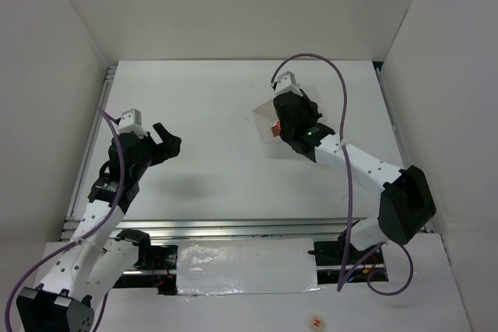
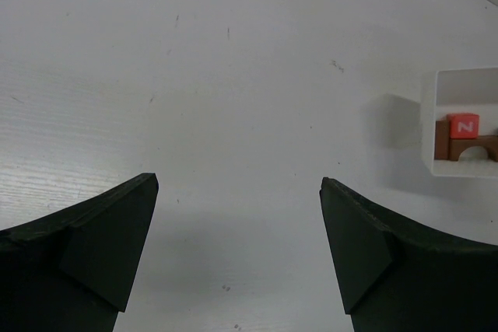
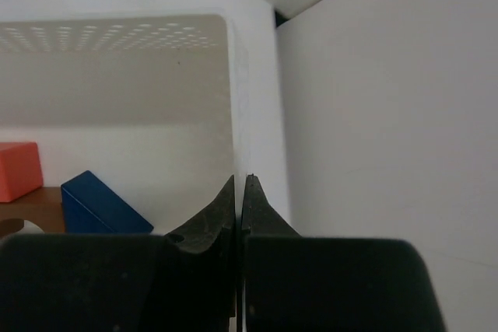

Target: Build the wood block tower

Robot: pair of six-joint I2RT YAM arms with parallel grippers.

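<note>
The white tray (image 1: 267, 114) is held tilted above the table's back right, with a red cube (image 1: 275, 130) showing inside it. My right gripper (image 1: 283, 127) is shut on the tray's thin side wall (image 3: 233, 106). In the right wrist view (image 3: 240, 179) the red cube (image 3: 19, 170), a blue wedge (image 3: 99, 204) and a brown block (image 3: 31, 206) lie inside the tray, left of the jaws. My left gripper (image 1: 168, 139) is open and empty over bare table (image 2: 239, 179). The left wrist view shows the tray (image 2: 432, 126) at the right with the red cube (image 2: 465, 125) on a brown arch block (image 2: 448, 148).
White enclosure walls (image 1: 233, 5) stand close on the left, back and right. A crinkled shiny sheet (image 1: 245, 267) lies along the front edge between the arm bases. A small tile with a red mark (image 1: 316, 322) lies at the bottom.
</note>
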